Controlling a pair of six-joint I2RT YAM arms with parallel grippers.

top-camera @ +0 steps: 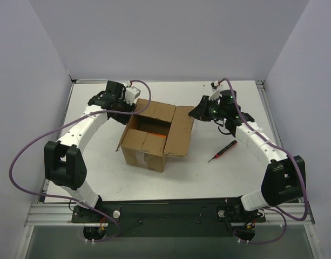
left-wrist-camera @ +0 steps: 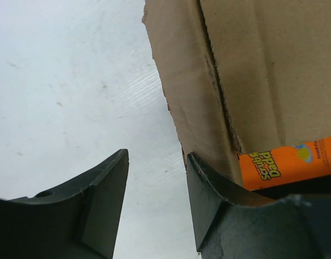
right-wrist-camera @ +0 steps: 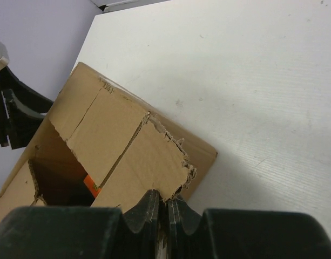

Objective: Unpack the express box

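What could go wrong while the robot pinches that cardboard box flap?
The right fingers pinch only the ragged edge of a flap, so it may tear or slip free. The express box stands loose on the table, so a pull could drag or tip it. The open left fingers sit beside the box and might snag cardboard rather than the orange packet.

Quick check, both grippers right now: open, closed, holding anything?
Left gripper: open, holding nothing, beside the brown corrugated cardboard box.
Right gripper: closed, pinching the box's torn flap.
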